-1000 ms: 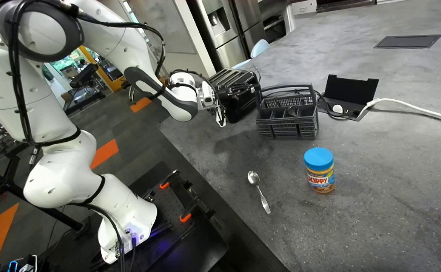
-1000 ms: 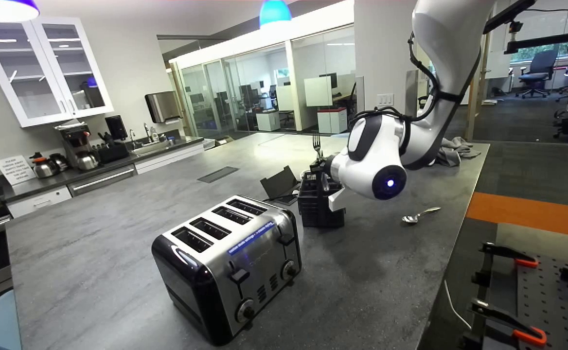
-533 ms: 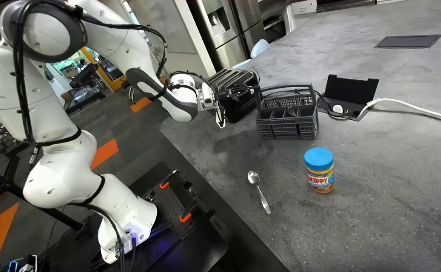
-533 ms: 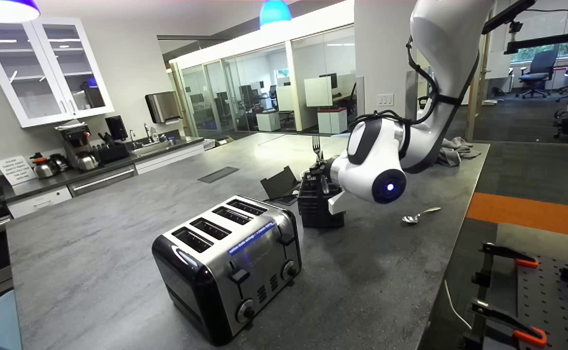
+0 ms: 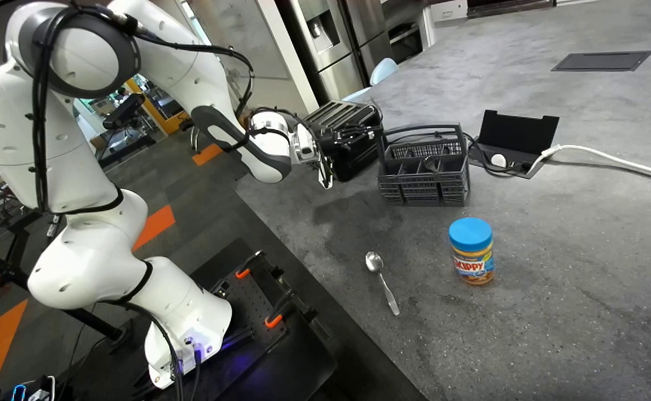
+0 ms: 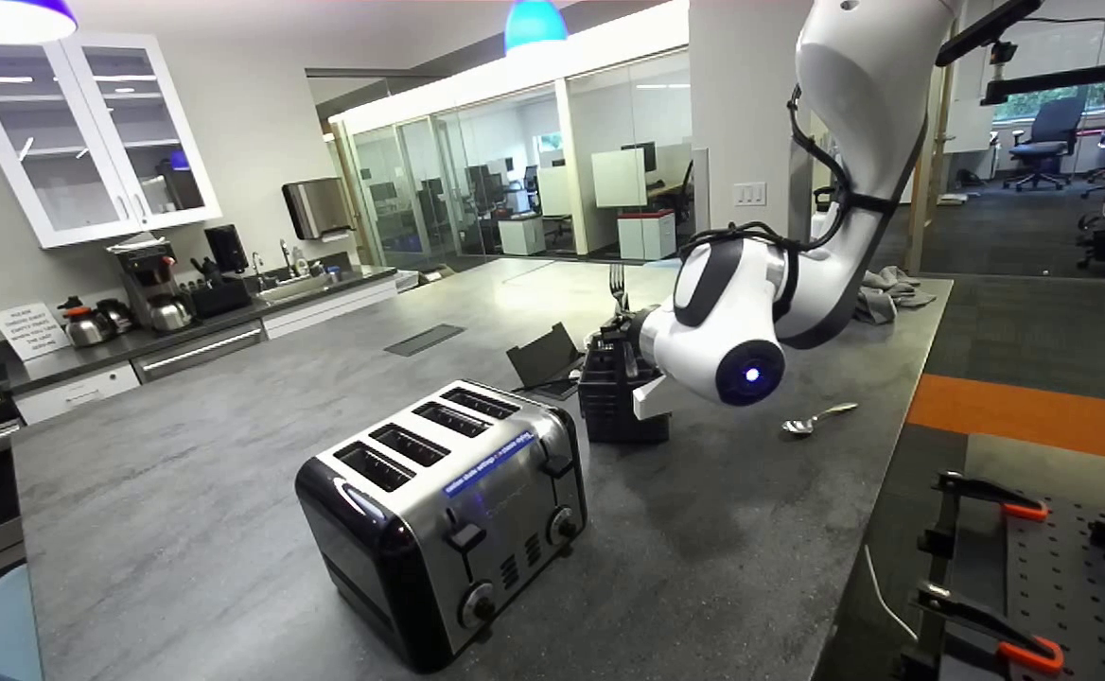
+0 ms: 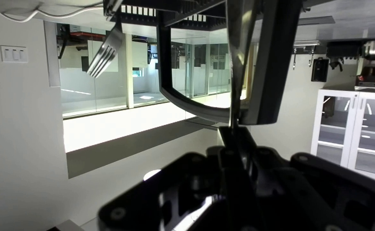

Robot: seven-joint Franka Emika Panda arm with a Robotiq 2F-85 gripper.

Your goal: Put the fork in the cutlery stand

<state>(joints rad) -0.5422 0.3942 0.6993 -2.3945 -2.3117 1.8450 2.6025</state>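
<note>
My gripper [image 7: 236, 134] is shut on a slender dark grey metal utensil [image 7: 239, 48], which I take as the fork; no tines show on it. It hangs below the fingertips and its lower end is cut off. The cutlery stand [image 5: 426, 189] is a dark grey mesh basket with compartments and an arched handle; the handle [image 7: 190, 110] shows upside down in the wrist view. My fingertips [image 5: 378, 131] are beside one upper corner of that handle. Another fork [image 6: 618, 284] stands tines up at the stand, apart from my fingers, also in the wrist view [image 7: 105, 54]. I cannot tell whether the held utensil is inside a compartment.
A silver spoon [image 5: 374, 261] lies on the grey counter, with a blue-lidded peanut butter jar [image 5: 471, 253] near it. A large toaster [image 6: 505, 515] stands close to the stand. A black open outlet box [image 5: 518, 133] with cables lies beyond the stand.
The wrist has sunk slightly in an exterior view, and the gripper stays shut on the utensil beside the handle. The stand, the upright fork, the spoon and the jar have not moved.
</note>
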